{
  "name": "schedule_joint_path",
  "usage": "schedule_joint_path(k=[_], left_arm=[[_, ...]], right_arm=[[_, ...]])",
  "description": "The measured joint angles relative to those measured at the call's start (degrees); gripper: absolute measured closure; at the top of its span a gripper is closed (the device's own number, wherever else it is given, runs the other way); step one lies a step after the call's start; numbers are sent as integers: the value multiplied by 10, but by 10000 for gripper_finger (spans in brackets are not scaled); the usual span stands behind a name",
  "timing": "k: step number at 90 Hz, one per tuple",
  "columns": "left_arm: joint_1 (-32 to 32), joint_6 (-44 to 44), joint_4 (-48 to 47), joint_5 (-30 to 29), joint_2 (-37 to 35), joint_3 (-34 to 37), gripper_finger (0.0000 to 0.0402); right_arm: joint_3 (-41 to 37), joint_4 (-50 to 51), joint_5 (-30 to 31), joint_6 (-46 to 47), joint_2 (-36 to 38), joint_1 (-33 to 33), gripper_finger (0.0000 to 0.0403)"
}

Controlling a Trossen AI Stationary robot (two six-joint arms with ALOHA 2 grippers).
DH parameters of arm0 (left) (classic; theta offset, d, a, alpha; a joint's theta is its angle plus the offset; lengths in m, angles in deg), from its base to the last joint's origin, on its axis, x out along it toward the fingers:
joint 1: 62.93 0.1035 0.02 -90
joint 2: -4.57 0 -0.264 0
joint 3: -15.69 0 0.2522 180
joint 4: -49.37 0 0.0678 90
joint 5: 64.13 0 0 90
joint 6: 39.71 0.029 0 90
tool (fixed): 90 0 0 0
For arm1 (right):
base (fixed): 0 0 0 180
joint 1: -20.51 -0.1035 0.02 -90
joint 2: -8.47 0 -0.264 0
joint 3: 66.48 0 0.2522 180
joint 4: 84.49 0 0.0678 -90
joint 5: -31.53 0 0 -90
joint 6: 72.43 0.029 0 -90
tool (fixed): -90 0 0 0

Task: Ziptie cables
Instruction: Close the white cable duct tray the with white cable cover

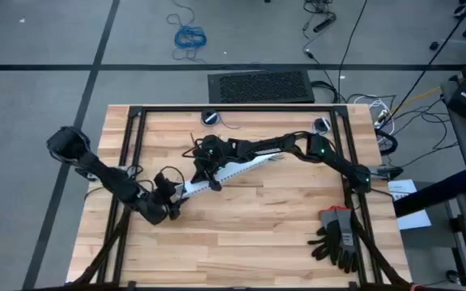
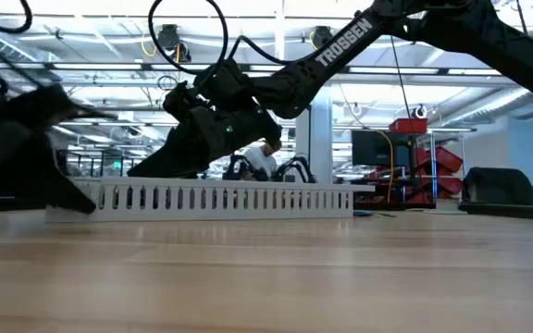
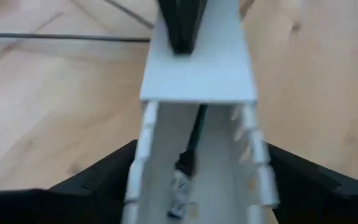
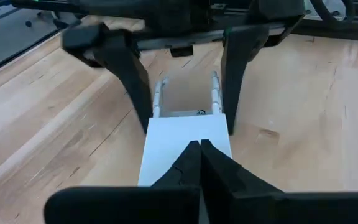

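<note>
Not far along, going by what shows. No tie seen round any cables.

Left gripper (image 1: 176,194): at the near left end of the white duct (image 1: 241,167), fingers (image 4: 129,74) wide, one on each side of it. Hard to tell if touching it.

Right gripper (image 4: 199,149): farther right along the duct, tips pressed tight together, nothing between them, resting on the white lid (image 4: 185,134).

Inside the open part of the duct: one thin dark lead (image 3: 191,137) with a small plug on its end.

Zipties (image 3: 61,37): thin dark strips flat on the table (image 1: 257,234), just beside the duct, not picked up.

Cables: cannot pick out the bundle for sure.

Left to do, most likely: get the cables together, loop a tie round, pull it snug.
</note>
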Motion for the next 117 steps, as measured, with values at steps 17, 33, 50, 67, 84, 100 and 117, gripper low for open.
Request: schedule_joint_path(k=[17, 33, 50, 67, 84, 100, 117], left_arm=[[-6, -22, 16, -29, 36, 0, 137], [-6, -18, 30, -41, 45, 0, 153], [-6, -19, 36, -50, 53, 0, 160], [-5, -19, 38, -50, 53, 0, 160], [-5, -19, 39, -48, 53, 0, 161], [-5, -19, 40, -47, 53, 0, 161], [-5, -17, 38, -44, 53, 0, 161]], right_arm=[[-1, 11, 9, 0, 12, 1, 403], [-3, 33, 15, 0, 30, -2, 403], [-4, 48, 14, 0, 45, -5, 403], [-2, 74, 20, -20, 90, -6, 397], [-1, 102, 20, -44, 86, -6, 399], [-2, 93, 20, -45, 55, -16, 402], [2, 1, 8, -27, 10, -33, 403]])
